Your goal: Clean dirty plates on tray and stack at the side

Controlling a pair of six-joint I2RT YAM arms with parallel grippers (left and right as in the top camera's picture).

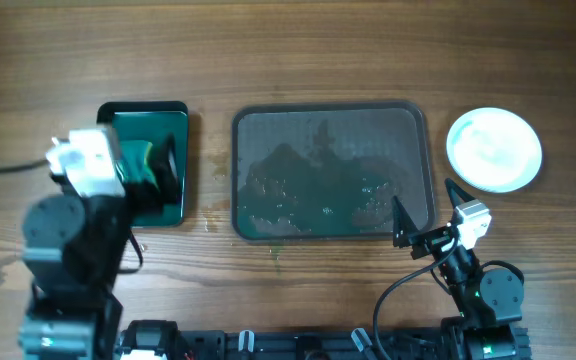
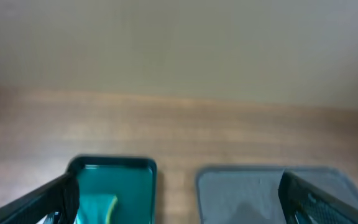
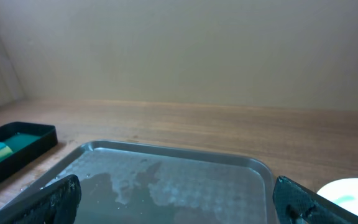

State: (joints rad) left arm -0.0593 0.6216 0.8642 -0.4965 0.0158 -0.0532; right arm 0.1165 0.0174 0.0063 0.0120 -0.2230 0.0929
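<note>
As both arms stand at the near edge of the table [image 1: 288,50], entries run thus. Left gripper [image 2: 179,186]: jaws spread wide, empty, hanging over the small black tray [image 1: 143,105] with green inside, where a teal lump [image 2: 99,206] lies. Right gripper [image 3: 176,190]: jaws likewise wide, empty, over the near right corner of the tray [image 1: 368,130]; contact cannot be told. Table: brown wood grain, with a plain pale wall [image 3: 179,50] behind. Tray: dark, mesh-textured, mid-table, its surface wet and smeared teal. Plates [image 1: 494,150]: white, round, on the table just right of the tray, apart from it, faint teal mark in the middle; count cannot be told
</note>
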